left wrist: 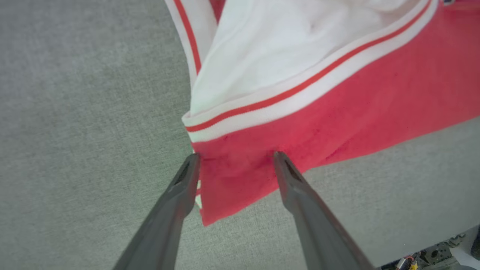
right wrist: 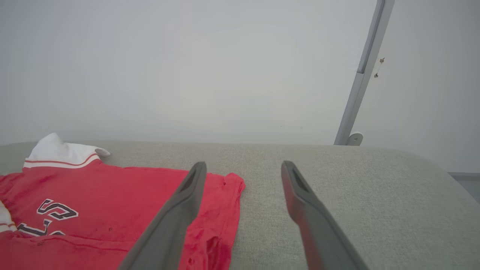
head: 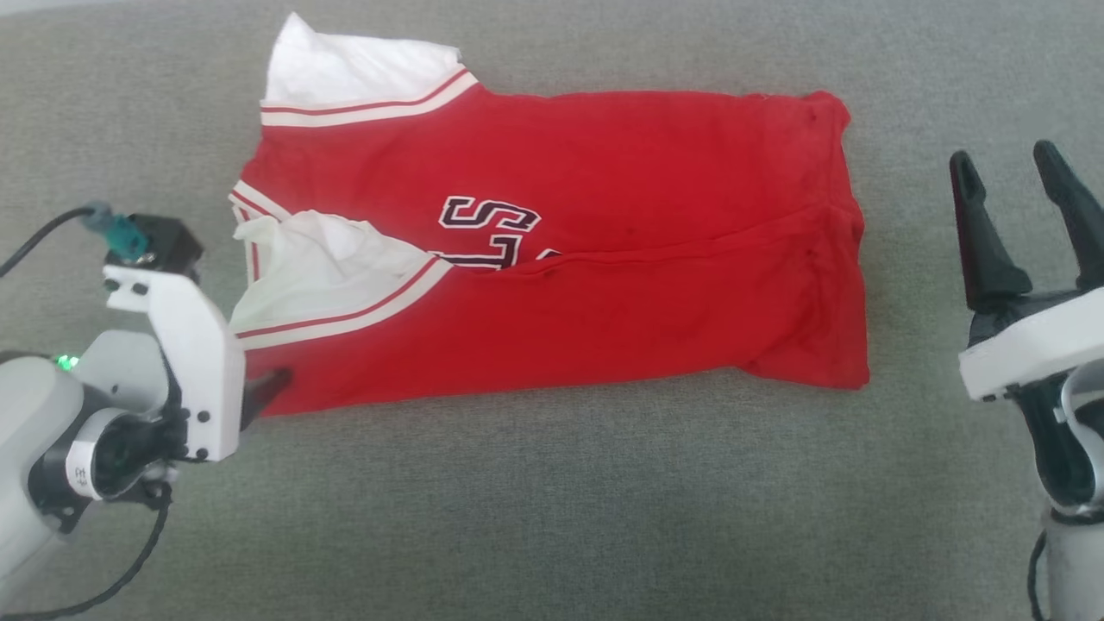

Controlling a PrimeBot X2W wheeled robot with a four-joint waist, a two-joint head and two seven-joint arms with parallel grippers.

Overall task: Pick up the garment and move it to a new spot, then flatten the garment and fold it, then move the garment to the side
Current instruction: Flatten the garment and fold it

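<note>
Dark, tapered fingers (left wrist: pixel 300 195) of the left gripper (left wrist: pixel 236 156) stand spread apart, clamping nothing. Their tips rest at the near corner of the garment (head: pixel 604 259), so that the red corner flap lies between them. One tip meets the cloth just below the striped trim (left wrist: pixel 285 97); the other sits on the red body near its lower edge. Whether the tips press into the cloth cannot be told.

The right gripper (head: pixel 1005 157) is likewise released, jaws wide and empty. It hangs above the grey woven surface (head: pixel 552 517), off the garment's right-hand edge and apart from it. In the right wrist view one finger overlaps the hem end of the cloth without visible contact.

The garment lies across the middle of the grey surface, sleeves toward the robot's left and hem toward its right. Its near long edge is doubled over the body, so the fold line cuts across the lower part of the dark, white-outlined letter print (head: pixel 492 228). One white sleeve panel (head: pixel 345 65) projects at the far left corner; a second, crumpled one (head: pixel 319 263) lies on the folded layer just beyond the left gripper.

A dark cable (head: pixel 43 233) runs to the left wrist. Behind the surface stand a pale wall (right wrist: pixel 187 75) and a slanted metal post (right wrist: pixel 360 75).
</note>
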